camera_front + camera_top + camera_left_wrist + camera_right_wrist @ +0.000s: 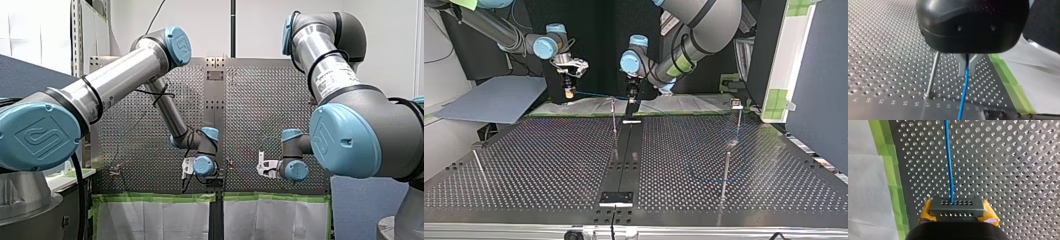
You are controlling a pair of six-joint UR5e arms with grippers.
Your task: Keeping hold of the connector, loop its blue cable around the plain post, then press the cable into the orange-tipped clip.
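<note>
Right wrist view: the connector [956, 207] sits clamped between the yellow pads [989, 213] of my right gripper [957, 213], over the table [1010, 170] and near the green tape [893, 170]. The likeliest trouble, I judge, is the connector twisting or sliding out of those pads. The blue cable [948, 162] already runs straight and tight, so a wide swing would pull hard on it. The connector is a small grey block with two rows of tiny holes, and the thin cable leaves it from the middle. The cable leads to my left gripper [966, 66], whose metal fingers look pinched together on it, just beside the plain post [932, 75]. If that pinch does not let the cable slide, the loop could ride up over the post. I cannot pick out the clip.
</note>
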